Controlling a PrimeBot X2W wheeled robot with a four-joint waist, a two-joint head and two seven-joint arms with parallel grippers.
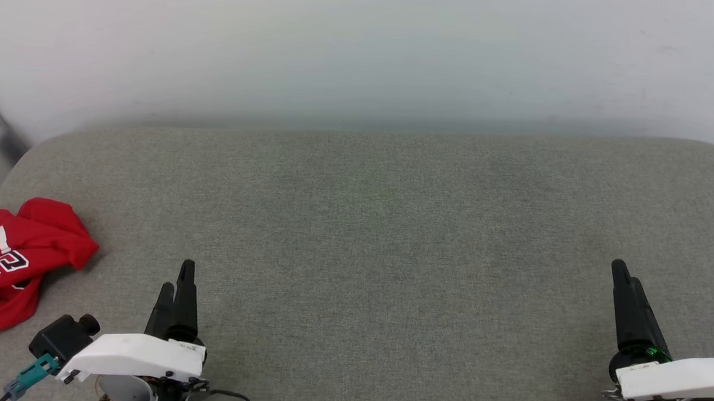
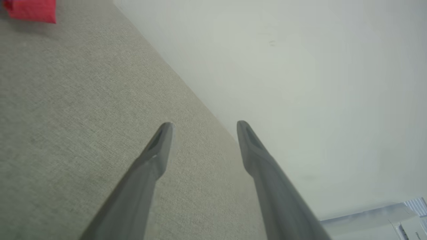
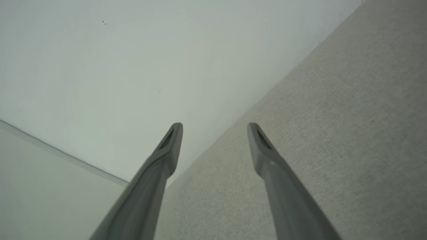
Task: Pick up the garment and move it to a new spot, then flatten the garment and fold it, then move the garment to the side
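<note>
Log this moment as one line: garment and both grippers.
garment: bunched, at left edge of grey surface | left gripper: open, empty, apart from garment | right gripper: open, empty, at surface's right side

Garment seemingly at surface's left edge

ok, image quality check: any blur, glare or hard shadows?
Head view: soft even light, no glare; the garment is sharp, cropped by the left edge, casting a faint shadow on the grey cushion. Left wrist view: the left gripper looks soft-focus, the garment's corner blurry. Right wrist view: the right gripper equally soft, cushion weave readable.
</note>
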